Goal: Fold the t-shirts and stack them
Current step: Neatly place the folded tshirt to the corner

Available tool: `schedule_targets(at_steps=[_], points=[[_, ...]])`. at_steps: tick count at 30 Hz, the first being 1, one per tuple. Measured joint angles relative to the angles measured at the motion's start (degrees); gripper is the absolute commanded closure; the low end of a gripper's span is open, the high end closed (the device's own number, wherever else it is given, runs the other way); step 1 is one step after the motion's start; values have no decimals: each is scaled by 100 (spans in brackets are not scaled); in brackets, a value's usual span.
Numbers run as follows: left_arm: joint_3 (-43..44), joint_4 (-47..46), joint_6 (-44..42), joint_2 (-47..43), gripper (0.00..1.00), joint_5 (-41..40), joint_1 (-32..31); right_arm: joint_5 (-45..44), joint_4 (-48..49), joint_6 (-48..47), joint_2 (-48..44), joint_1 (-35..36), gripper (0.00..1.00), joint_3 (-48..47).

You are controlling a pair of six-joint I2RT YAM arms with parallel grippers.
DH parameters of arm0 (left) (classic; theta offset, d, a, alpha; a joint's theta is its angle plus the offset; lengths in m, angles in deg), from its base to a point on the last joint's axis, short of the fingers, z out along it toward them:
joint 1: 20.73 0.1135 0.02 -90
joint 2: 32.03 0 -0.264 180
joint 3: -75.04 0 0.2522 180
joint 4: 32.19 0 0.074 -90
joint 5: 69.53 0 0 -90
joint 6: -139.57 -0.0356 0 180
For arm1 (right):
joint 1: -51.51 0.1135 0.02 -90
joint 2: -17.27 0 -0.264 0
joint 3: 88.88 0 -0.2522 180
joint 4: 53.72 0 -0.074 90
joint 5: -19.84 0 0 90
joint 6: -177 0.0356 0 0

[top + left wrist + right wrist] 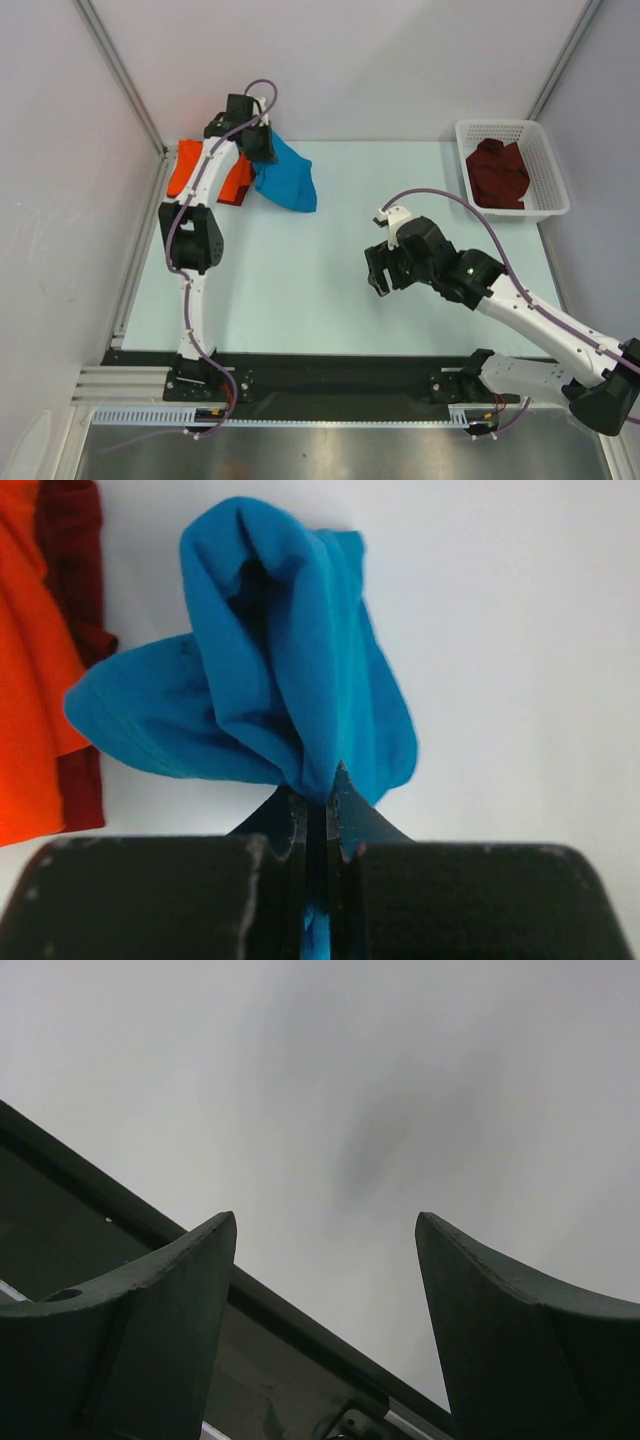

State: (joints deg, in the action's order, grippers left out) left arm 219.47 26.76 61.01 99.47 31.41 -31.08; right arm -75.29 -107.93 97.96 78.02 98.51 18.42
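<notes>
My left gripper is shut on a bunched bright blue t-shirt at the far left of the table, and the cloth hangs from the pinch. In the left wrist view the gripper pinches the blue shirt between closed fingers. An orange t-shirt lies beside it on a dark maroon one; both show in the left wrist view, the orange and the maroon. Another maroon t-shirt lies in the white basket. My right gripper is open and empty over mid-table.
White enclosure walls with a metal frame rail ring the pale table. The basket stands at the far right corner. A dark rail runs along the near edge by the arm bases.
</notes>
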Motion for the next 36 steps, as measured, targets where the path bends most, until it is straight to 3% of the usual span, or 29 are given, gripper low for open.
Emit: schedule_targets(at_steps=[9, 25, 36], points=[[505, 66, -455, 299, 100, 726, 782, 256, 153, 7, 387, -76, 22, -11], [717, -1040, -435, 608, 99, 2997, 1934, 605, 667, 361, 1652, -63, 22, -142], [719, -866, -417, 605, 100, 3366, 2210, 625, 927, 448, 2059, 68, 22, -286]])
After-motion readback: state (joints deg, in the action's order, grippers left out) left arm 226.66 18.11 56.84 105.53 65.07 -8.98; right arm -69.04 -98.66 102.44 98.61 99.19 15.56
